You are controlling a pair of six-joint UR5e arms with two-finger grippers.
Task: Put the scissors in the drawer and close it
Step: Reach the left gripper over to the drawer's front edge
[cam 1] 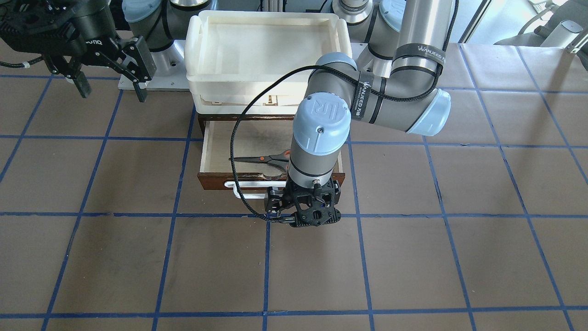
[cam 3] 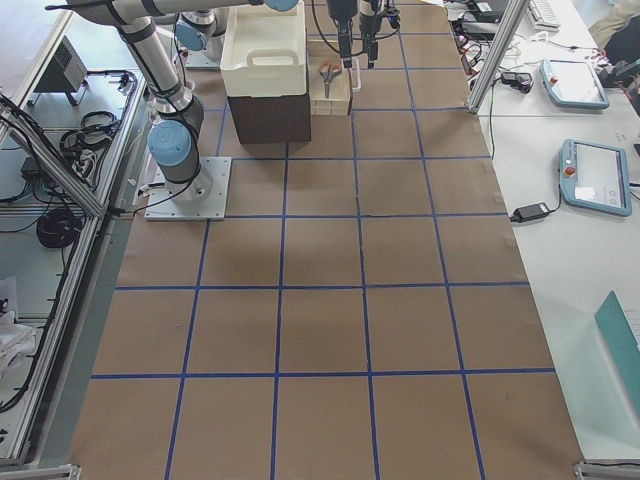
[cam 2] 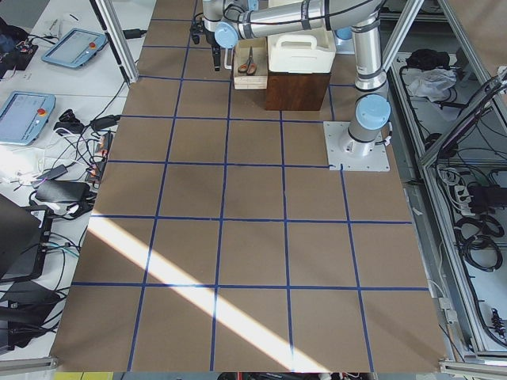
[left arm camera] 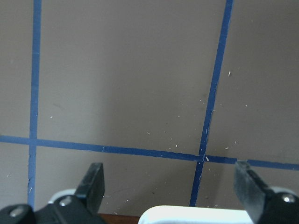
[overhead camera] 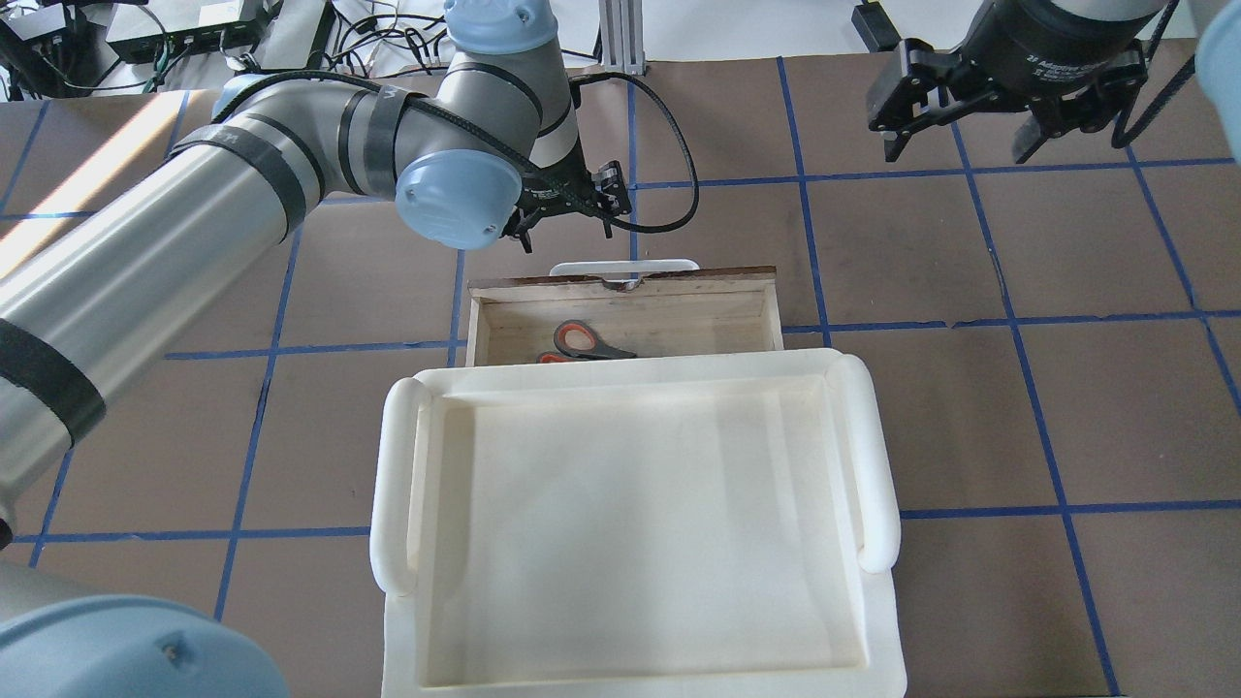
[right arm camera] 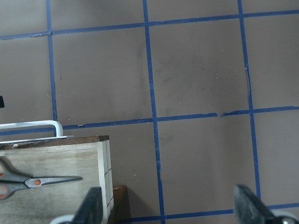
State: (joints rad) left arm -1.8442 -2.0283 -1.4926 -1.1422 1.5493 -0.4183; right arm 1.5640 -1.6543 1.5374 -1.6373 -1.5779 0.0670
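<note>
The scissors (cam 1: 259,159) lie flat inside the open drawer (cam 1: 205,147), handles toward the robot's left side; they also show in the overhead view (overhead camera: 582,341) and the right wrist view (right arm camera: 32,181). The drawer (overhead camera: 679,286) is pulled out from under the cream tray. Its white bar handle (cam 1: 243,184) faces away from the robot. My left gripper (overhead camera: 569,231) is open and empty just beyond that handle, pointing down; in the left wrist view (left arm camera: 170,182) its fingers straddle the handle (left arm camera: 196,215) at the bottom edge. My right gripper (cam 1: 111,91) is open and empty, raised off to the drawer's side.
A cream-white plastic tray (overhead camera: 397,485) sits on top of the dark cabinet that holds the drawer. The left arm's black cable (cam 1: 236,151) loops over the drawer. Brown table covering with a blue tape grid (cam 1: 413,257) surrounds the cabinet.
</note>
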